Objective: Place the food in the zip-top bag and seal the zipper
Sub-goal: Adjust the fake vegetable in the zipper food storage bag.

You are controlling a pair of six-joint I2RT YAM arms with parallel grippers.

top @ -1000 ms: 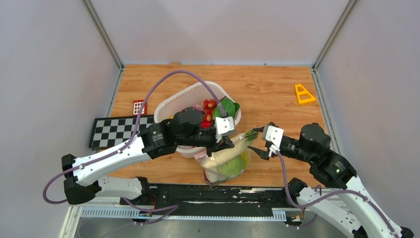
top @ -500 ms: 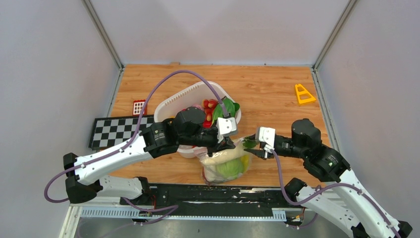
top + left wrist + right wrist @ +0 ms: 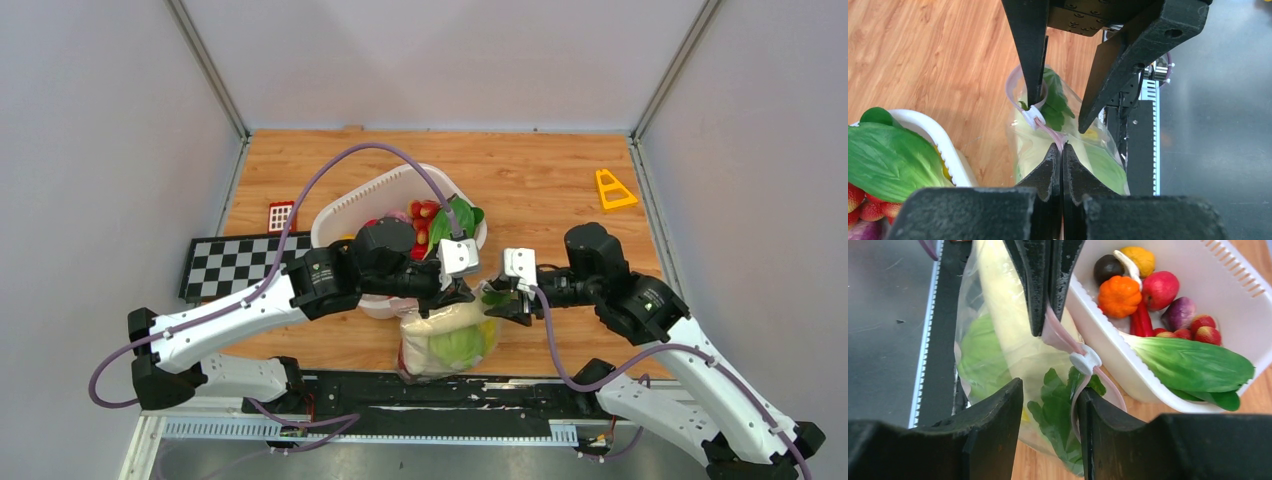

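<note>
On my overhead feed the zip-top bag (image 3: 440, 345) sits at lower centre of the frame, just below the white tub (image 3: 345, 212). Its bottom end reaches the black rail (image 3: 520, 392) along the near edge of the wooden table (image 3: 540, 180). Both arms meet over its top edge.

The left gripper (image 3: 1062, 150) has its fingers pressed together on the pale pink zipper (image 3: 1058, 335), pinching the strip just on its side of the white slider (image 3: 1085, 360). My right gripper (image 3: 1050, 390) stands apart, its two fingers straddling the bag mouth on the other side of the slider. In the right wrist view the pink strip runs down close along the inner face of the right-hand finger. I cannot tell whether it touches.

Through the clear plastic I see a long white radish (image 3: 1003, 310) lying lengthwise, a pale green cabbage (image 3: 975, 357) beside it, and a dark green leafy piece (image 3: 1058, 405) up near the mouth.

More food lies in the tub, at upper right of the right wrist view: an orange pumpkin (image 3: 1118, 296), strawberries (image 3: 1204, 324) and a bok choy (image 3: 1193, 365) against the near wall.

On the overhead, a checkerboard mat (image 3: 235, 262) lies at left and a yellow triangular piece (image 3: 612, 190) at upper right.
</note>
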